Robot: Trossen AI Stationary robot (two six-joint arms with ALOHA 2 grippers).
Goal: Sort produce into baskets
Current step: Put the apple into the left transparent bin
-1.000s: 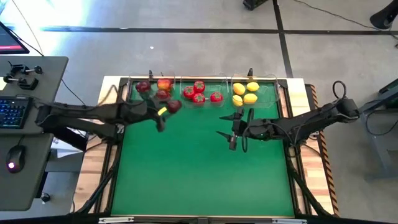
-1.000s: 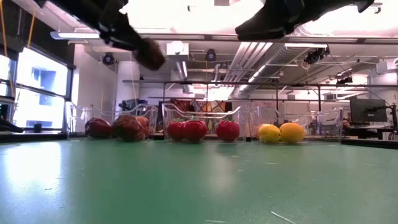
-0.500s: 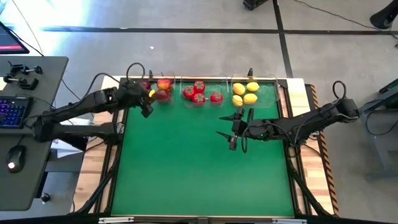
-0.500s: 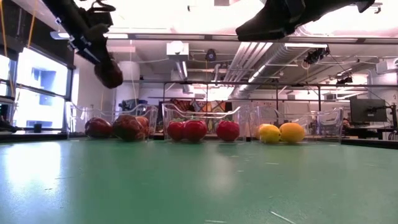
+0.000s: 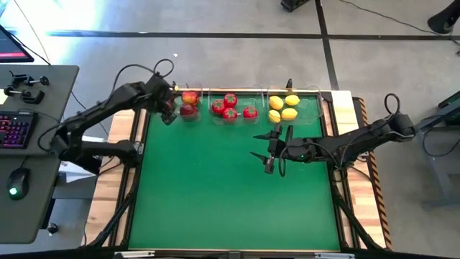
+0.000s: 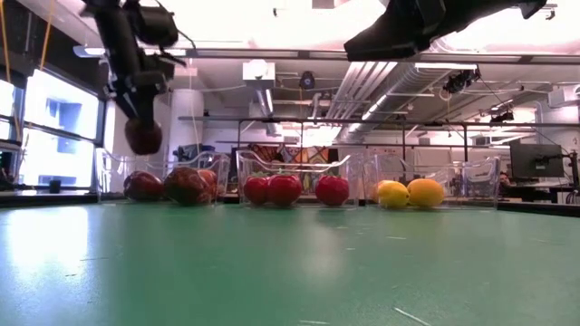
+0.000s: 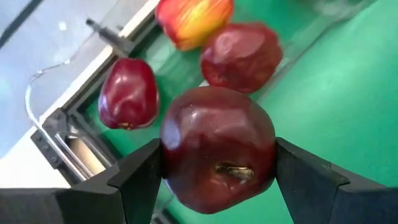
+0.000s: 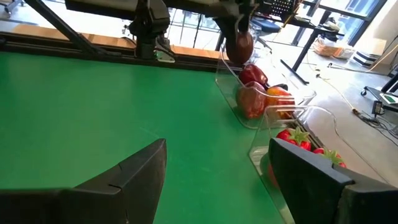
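Here the left end effector (image 7: 217,165) clamps a dark apple (image 7: 217,149) above the leftmost bin (image 6: 217,163).

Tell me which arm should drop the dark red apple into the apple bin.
Left. The left pincer already grips the dark red apple above the apple bin. The right pincer hovers empty and open over the green mat.

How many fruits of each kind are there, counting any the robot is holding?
Apples: 4, counting the held apple in the left gripper
Red green-topped fruits: 4
Lemons: 4
Total: 12
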